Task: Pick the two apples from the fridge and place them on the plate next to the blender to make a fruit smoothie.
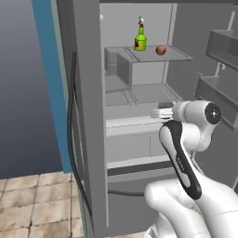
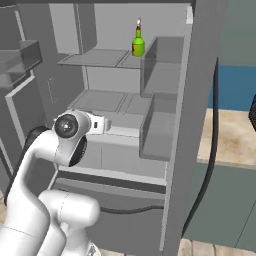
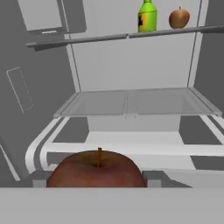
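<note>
1. Between our hand's [image 3: 95, 183] two dark finger pieces sits a round reddish-brown apple with a short stem [image 3: 97, 170], pressed close against the camera; it looks clamped, so we judge the hand to be holding this first apple.

2. From the base views, our white arm is in front of the open tall grey fridge [image 1: 88, 116] at the level of its middle shelf, with the hand [image 1: 160, 113] just above the light grey drawer fronts [image 1: 135, 126].

3. Higher up, the second small reddish-brown apple [image 1: 161, 50] rests on the top grey shelf [image 1: 179, 56], just beside a green glass bottle with a yellow label [image 1: 140, 39].

4. To do this step well, we should draw the hand straight back away from the cabinet, keeping it level and the grip firm so the round fruit does not roll out.

5. We should watch the shelf edge above and the grey door bins [image 1: 223, 46] on the open door to our right; a wide swing before the hand is clear could knock them.

6. Only once clear of the fridge should we turn toward the plate and blender, which these views do not let us place.
</note>
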